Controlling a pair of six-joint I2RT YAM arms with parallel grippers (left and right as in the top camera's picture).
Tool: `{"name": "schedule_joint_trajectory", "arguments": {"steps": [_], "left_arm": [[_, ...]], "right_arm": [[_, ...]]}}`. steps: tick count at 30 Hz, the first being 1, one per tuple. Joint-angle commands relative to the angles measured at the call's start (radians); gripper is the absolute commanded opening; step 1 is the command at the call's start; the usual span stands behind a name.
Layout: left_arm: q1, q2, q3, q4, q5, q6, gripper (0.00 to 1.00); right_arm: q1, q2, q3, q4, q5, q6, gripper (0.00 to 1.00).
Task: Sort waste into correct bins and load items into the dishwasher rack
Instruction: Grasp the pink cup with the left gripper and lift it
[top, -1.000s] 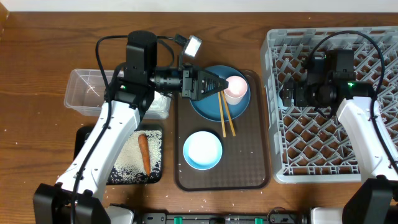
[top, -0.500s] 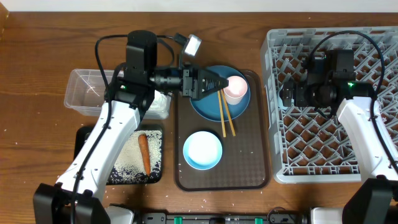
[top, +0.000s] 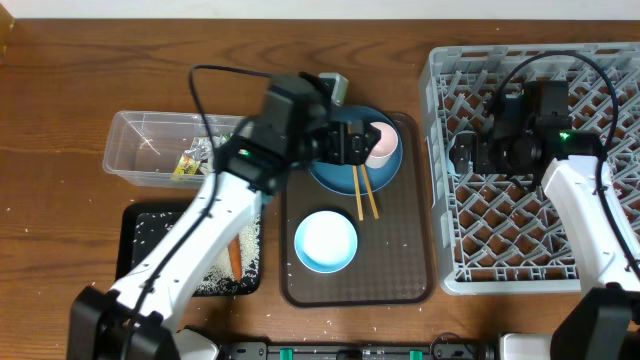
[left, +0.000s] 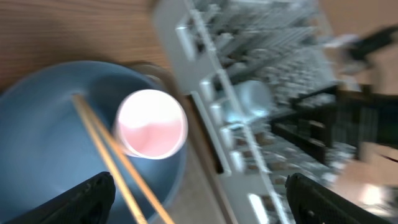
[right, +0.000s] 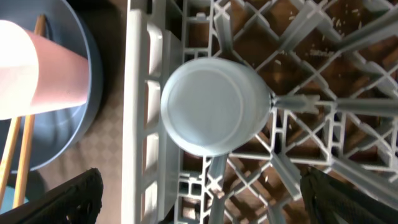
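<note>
pink cup (left: 151, 123) stands upright on the dark-blue plate (left: 43, 143), with the wooden chopsticks (left: 109, 158) lying just beside it across the plate. left gripper (left: 200, 196) hovers near the pink cup, fingers spread wide, holding nothing. right gripper (right: 208, 200) hangs over the grey dishwasher rack (right: 143, 124), fingers spread too, above an upturned light-blue cup (right: 214, 106) sitting in a rack cell.

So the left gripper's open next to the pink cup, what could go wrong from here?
1. The chopsticks lie on the blue plate right beside the pink cup; a closing finger of the left gripper could flick them off.
2. The cup sits off-centre in the left wrist view, so one finger may hit first and tip it.
3. The right gripper hangs over the light-blue cup at the rack edge, crowding the likely drop spot.
</note>
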Motion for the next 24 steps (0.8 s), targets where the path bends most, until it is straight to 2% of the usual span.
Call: {"name": "schedule_joint_trajectory", "arguments": {"steps": [1,2,3,9,10,14,20,24], "left_arm": [[-0.040,0.053,0.006,0.004,-0.237,0.016,0.91],[-0.049,0.068,0.006,0.009,-0.252,0.017,0.96],[-0.055,0.082,0.006,0.013,-0.268,0.016,0.96],[-0.059,0.187,0.006,0.065,-0.278,0.016,0.93],[-0.059,0.203,0.006,0.074,-0.278,0.016,0.91],[-0.059,0.252,0.006,0.108,-0.278,0.016,0.73],[-0.059,0.298,0.006,0.147,-0.278,0.016,0.62],[-0.059,0.301,0.006,0.147,-0.278,0.016,0.46]], "right_arm": [[0.011,-0.084,0.029,-0.012,-0.010,-0.003,0.99],[0.011,-0.109,0.029,-0.016,-0.010,-0.003,0.99],[0.011,-0.137,0.029,-0.019,-0.013,-0.003,0.99],[0.011,-0.310,0.029,-0.031,-0.093,-0.003,0.99],[0.011,-0.330,0.029,-0.032,-0.094,-0.003,0.99],[0.011,-0.354,0.026,-0.031,-0.094,-0.004,0.99],[0.011,-0.310,0.022,-0.031,-0.086,-0.004,0.99],[0.011,-0.274,0.022,-0.030,-0.085,-0.005,0.99]]}}
